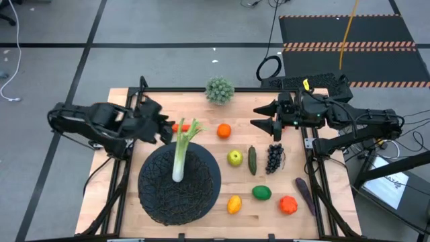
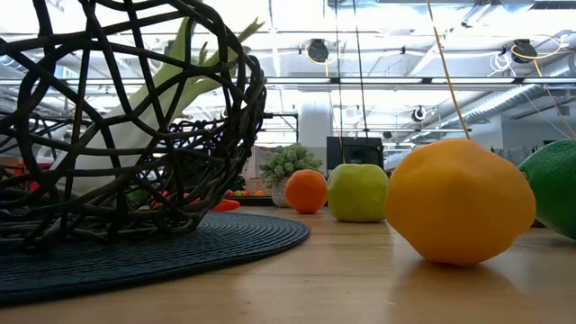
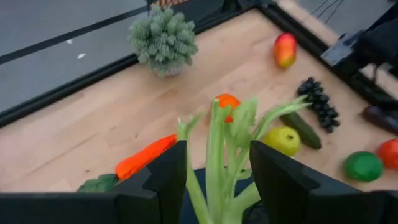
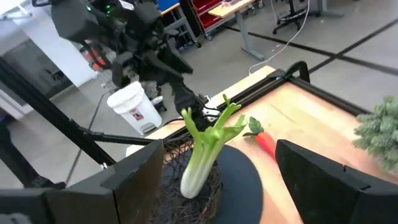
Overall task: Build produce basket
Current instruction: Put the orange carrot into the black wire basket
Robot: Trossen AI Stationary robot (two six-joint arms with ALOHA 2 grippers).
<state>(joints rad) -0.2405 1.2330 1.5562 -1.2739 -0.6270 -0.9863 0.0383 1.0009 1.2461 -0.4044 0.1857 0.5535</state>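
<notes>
High view: pale green celery stalk [image 1: 180,156] stands in the round black woven mesh basket [image 1: 201,195], just ahead of the left tool [image 1: 163,128], whose fingers are parted and empty. Celery looks placed; next, likely the orange carrot [image 3: 144,157] beside the tool. Right tool [image 1: 263,124] waits wide.

the celery stalk [image 1: 181,149] sticks up out of the basket [image 1: 201,198], blocking its far side; the near half is open. fruit crowds the table's right, with bare wood between the orange [image 1: 224,130] and the plant [image 1: 220,89].
</notes>
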